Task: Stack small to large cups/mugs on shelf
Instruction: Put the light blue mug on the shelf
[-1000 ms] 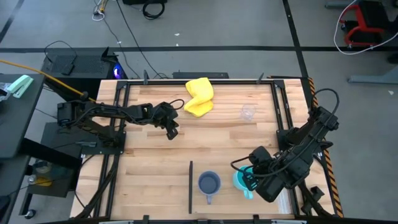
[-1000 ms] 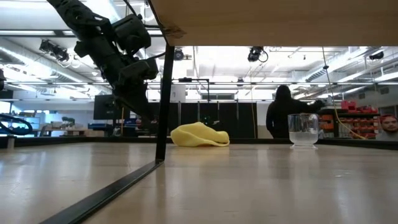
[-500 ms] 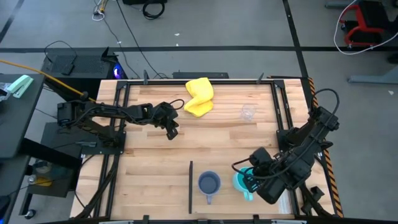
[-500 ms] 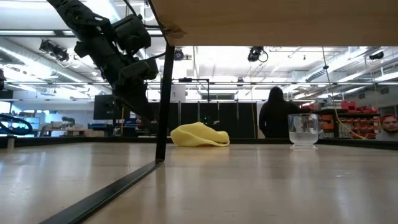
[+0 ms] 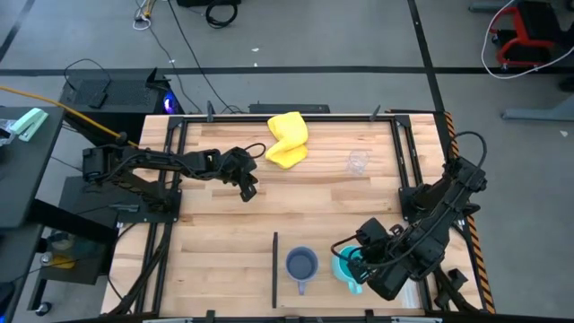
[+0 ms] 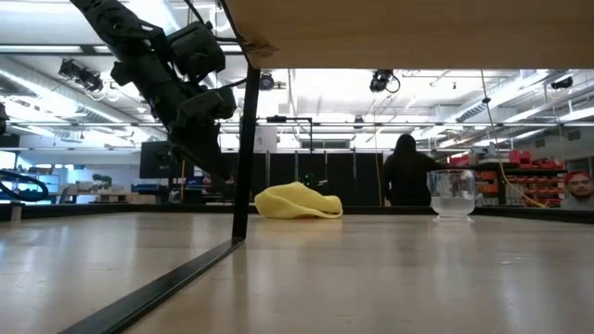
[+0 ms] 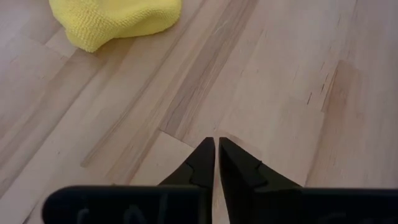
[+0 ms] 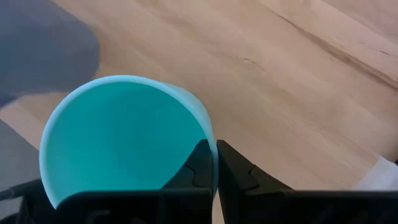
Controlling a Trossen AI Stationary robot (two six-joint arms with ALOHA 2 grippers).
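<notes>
Cups and mugs sit spread out, three in all: one on the wooden counter (image 5: 224,233), two on the raised shelf at its near edge. Furthest left in the high view works nothing of the task: the left hand (image 5: 248,190) hangs over bare boards in the left half of the counter, near the yellow cloth (image 5: 287,139) but apart from it. Its wrist view shows the two dark fingers (image 7: 202,163) pressed together with only a thin slit between them and nothing in them, the cloth lying ahead of the tips on the wood.

Moving right along the near edge, a dark upright divider (image 5: 274,267) stands on the counter, and just beside it, on its right, sits the grey-blue mug (image 5: 301,266), upright, open end up, its handle pointing toward the near edge. Next to it, close by but with a gap, is the turquoise mug (image 5: 347,266), also upright. The right hand (image 5: 360,262) is down at this mug. In the right wrist view its fingers (image 8: 200,163) are closed on the turquoise rim, one inside the mug and one outside, pinching the wall. The grey-blue mug shows there as a dark blur beyond the turquoise one.

Toward the far right of the counter, well apart from both mugs, stands the clear cup (image 5: 358,162), upright and alone; the low view shows it standing on the wood (image 6: 454,194), right of the cloth. Behind the counter in that view a person (image 6: 405,171) in dark clothing stands in the room.
</notes>
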